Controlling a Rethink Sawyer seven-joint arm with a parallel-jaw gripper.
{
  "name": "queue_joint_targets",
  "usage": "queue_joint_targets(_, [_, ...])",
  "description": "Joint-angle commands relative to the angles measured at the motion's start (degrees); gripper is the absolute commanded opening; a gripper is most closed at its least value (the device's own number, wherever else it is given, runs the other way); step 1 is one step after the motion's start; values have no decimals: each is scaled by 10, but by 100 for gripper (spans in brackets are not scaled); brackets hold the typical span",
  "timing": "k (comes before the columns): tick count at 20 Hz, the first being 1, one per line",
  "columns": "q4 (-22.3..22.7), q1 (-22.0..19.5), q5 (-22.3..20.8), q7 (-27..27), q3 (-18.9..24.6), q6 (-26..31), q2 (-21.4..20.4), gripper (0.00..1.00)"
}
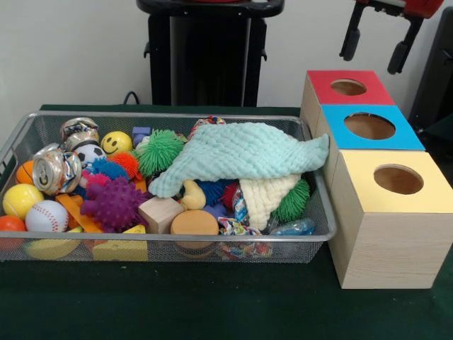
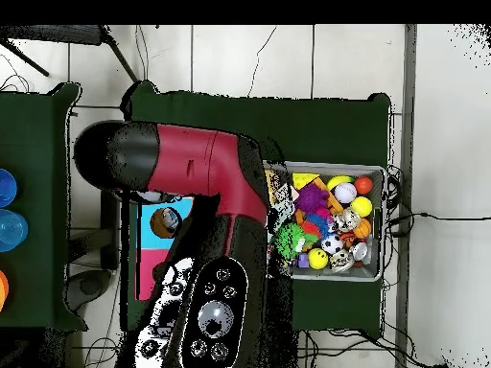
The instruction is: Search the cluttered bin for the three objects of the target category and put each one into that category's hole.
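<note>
The silver wire-mesh bin (image 1: 170,115) stands at the left, full of toys. A mint cloth (image 1: 241,152) and a cream cloth (image 1: 265,198) lie over its right half and hide what is under them. Balls lie at its left end: a baseball (image 1: 47,216), a yellow ball (image 1: 21,200), a smiley ball (image 1: 116,142). Two crushed cans (image 1: 56,170) and spiky balls, purple (image 1: 113,202) and green (image 1: 159,150), lie there too. My gripper (image 1: 376,42) hangs open and empty at the top right, high above the boxes. In the overhead view my arm (image 2: 192,172) hides the gripper.
Three wooden boxes with round holes stand in a row right of the bin: the red one farthest from the camera, blue (image 1: 407,138) in the middle, yellow (image 1: 354,166) nearest. A wooden cube (image 1: 160,212) and cylinder (image 1: 194,223) lie by the bin's front wall. The bin's rim (image 2: 376,172) shows overhead.
</note>
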Motion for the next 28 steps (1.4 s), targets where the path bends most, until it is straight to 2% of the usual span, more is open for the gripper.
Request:
queue_joint_targets(1, [55, -13, 13, 126, 24, -26, 14, 100])
queue_joint_targets(8, [60, -21, 12, 113, 26, -31, 11, 100])
queue_joint_targets(13, [98, -41, 2, 86, 34, -105, 22, 100])
queue_joint_targets(18, [98, -68, -13, 49, 36, -106, 32, 100])
queue_joint_targets(22, [117, -105, -32, -4, 59, -181, 45, 100])
queue_joint_targets(28, [139, -154, -53, -63, 104, -260, 49, 100])
